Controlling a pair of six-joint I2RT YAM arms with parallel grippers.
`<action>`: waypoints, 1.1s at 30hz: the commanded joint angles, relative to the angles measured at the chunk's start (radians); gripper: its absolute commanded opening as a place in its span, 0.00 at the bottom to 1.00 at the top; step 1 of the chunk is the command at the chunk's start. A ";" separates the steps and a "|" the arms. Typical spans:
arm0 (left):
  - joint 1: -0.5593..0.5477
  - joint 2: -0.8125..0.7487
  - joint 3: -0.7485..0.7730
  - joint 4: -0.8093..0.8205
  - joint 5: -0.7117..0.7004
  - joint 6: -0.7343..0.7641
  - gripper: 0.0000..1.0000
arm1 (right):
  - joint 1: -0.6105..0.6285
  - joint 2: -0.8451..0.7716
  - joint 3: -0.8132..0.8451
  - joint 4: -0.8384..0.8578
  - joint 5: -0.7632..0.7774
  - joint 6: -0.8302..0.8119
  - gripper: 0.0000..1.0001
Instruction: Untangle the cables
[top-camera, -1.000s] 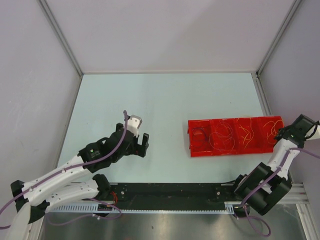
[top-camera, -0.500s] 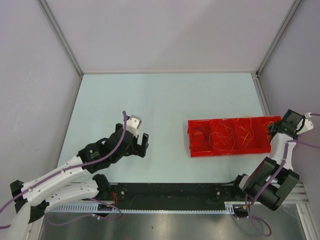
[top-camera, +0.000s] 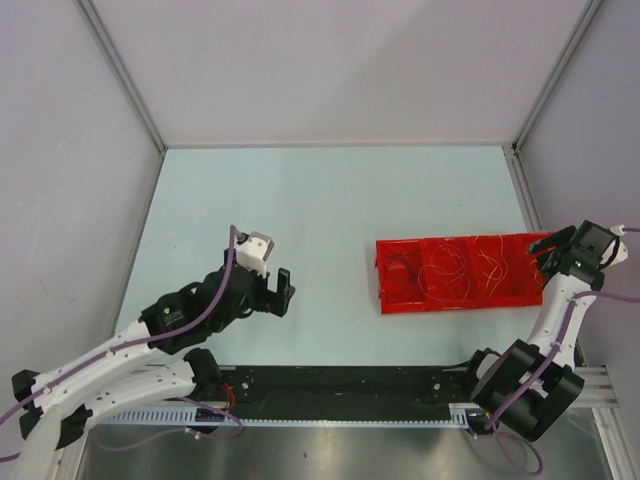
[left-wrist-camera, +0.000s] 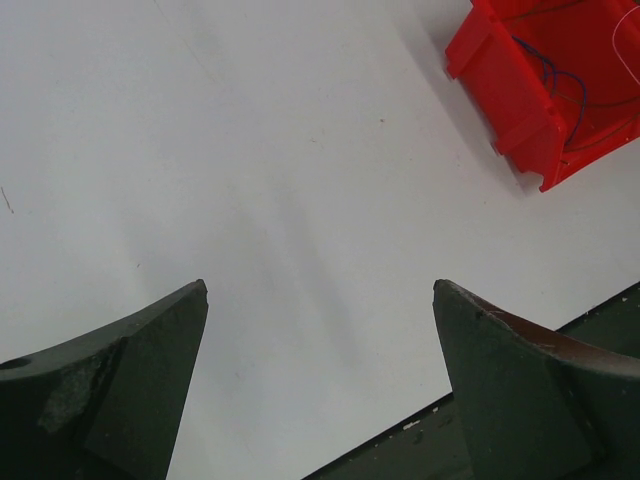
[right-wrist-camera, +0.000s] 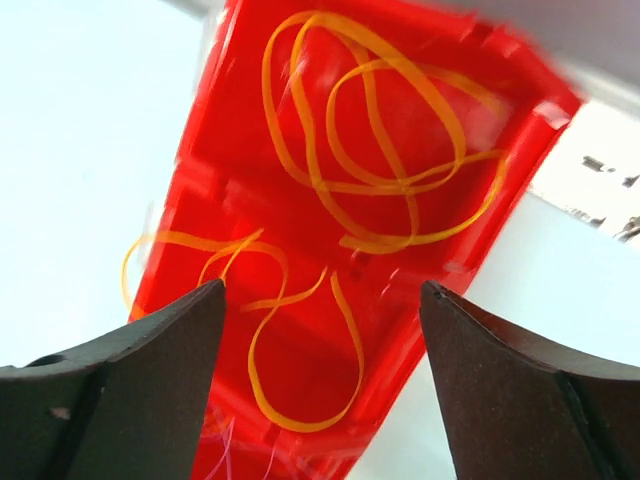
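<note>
The cables (top-camera: 470, 270) lie in loose loops inside the compartments of the red tray (top-camera: 450, 306). The right gripper (right-wrist-camera: 320, 288) hovers just above the tray's right end, jaws spread, with orange loops directly beneath. The left gripper (left-wrist-camera: 320, 285), jaws spread wide, hangs over the table (top-camera: 320, 200), well apart from the tray.

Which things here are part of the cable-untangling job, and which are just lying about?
In the job: the cables, thin yellow and orange loops; the red tray holding them; the right gripper, open above it.
Just there: the left gripper, open over the table; the black rail at the near edge.
</note>
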 joint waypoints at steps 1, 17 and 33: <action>-0.009 -0.015 0.014 0.013 -0.024 -0.014 1.00 | 0.052 -0.088 0.027 -0.057 -0.172 0.019 0.87; -0.009 -0.012 0.022 0.007 -0.082 -0.024 1.00 | 0.359 -0.231 0.027 0.017 -0.502 0.050 1.00; -0.009 -0.028 0.023 -0.003 -0.122 -0.031 1.00 | 1.237 -0.266 0.026 -0.063 0.096 0.129 1.00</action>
